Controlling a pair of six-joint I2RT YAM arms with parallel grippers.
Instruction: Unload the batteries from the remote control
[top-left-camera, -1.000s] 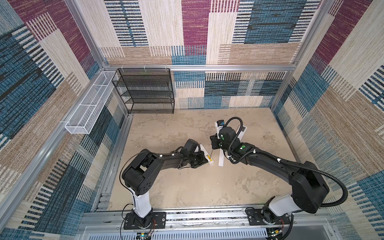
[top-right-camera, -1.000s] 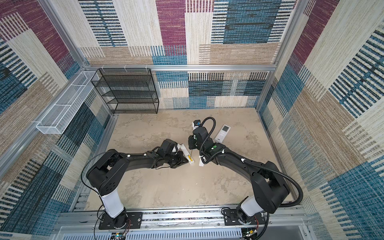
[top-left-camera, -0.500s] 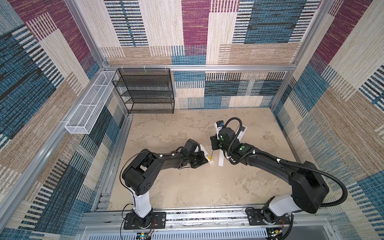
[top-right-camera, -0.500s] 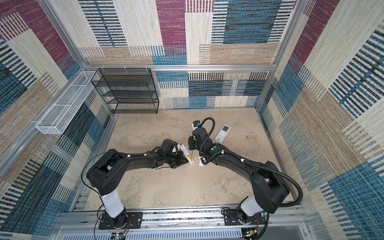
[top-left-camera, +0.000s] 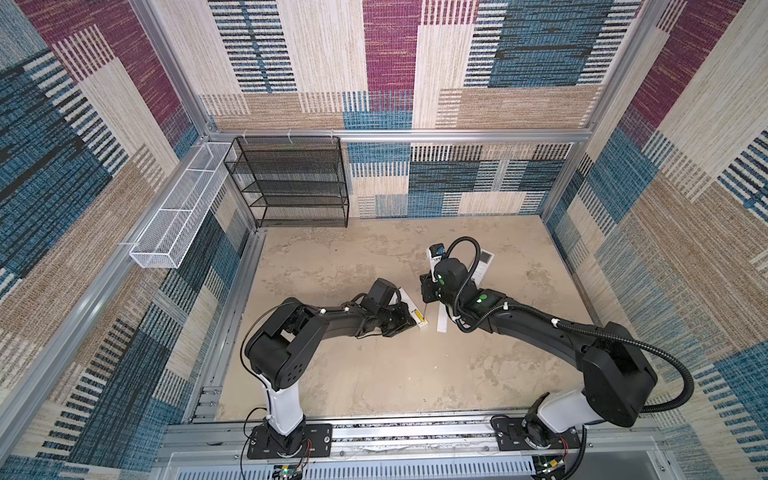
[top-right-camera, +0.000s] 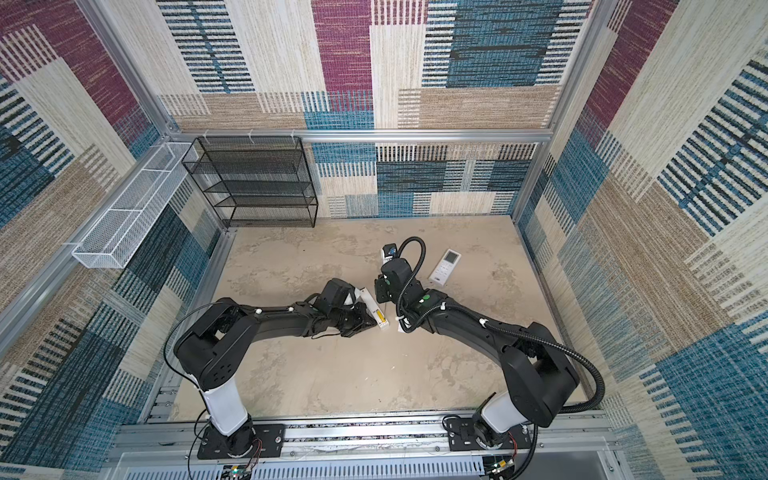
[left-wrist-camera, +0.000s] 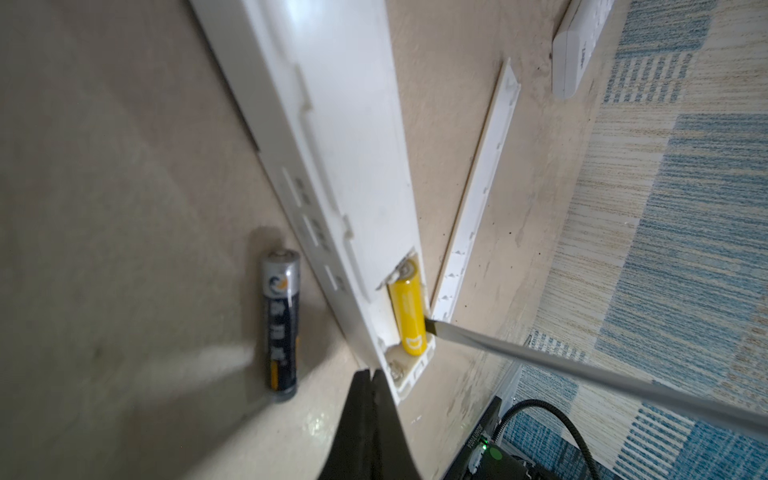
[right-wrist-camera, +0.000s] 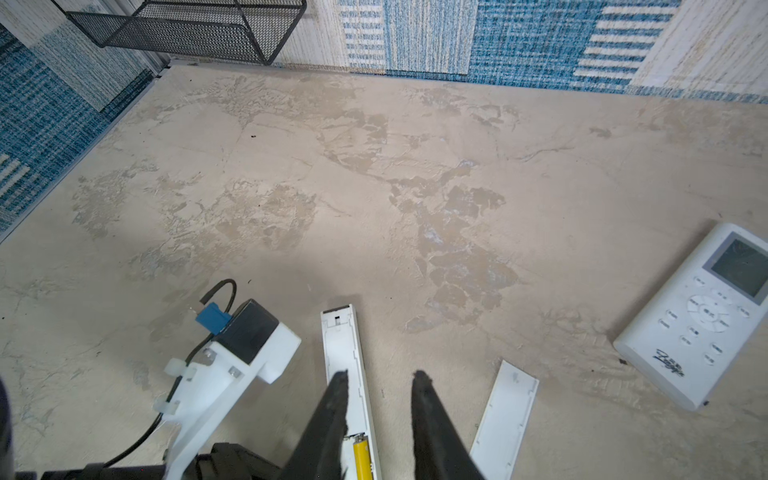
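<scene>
No visible change from a second ago: both arms sit in the same pose mid-table, so this reads as a hold during prying, not progress.

Remote (left-wrist-camera: 332, 137) lies back-up on the table (top-left-camera: 374, 374), centre, bay open at its near end. Cover (left-wrist-camera: 478, 199) is off, lying just right of it. Second remote (top-right-camera: 444, 268) sits further right and far, untouched.

Dark battery (left-wrist-camera: 281, 324) is already out, lying on the table just beside the remote, hidden under the left arm in both top views. Yellow battery (left-wrist-camera: 409, 309) is in the bay, seated flat. One slot beside it looks empty.

Left pincer (left-wrist-camera: 370, 374) is fully closed, holds nothing, tips pressed at the near end of the remote, likely pinning it down.

Right pincer (right-wrist-camera: 379, 382) is part open. The wrist view shows nothing between its tips, but the screwdriver (left-wrist-camera: 582, 365) shaft runs back to it through the air, so I judge the handle is gripped deeper in. Blade tip touches the yellow battery's side near its near end.

Task roughly half done. Yellow one needs levering up; slip risk on the round casing.
</scene>
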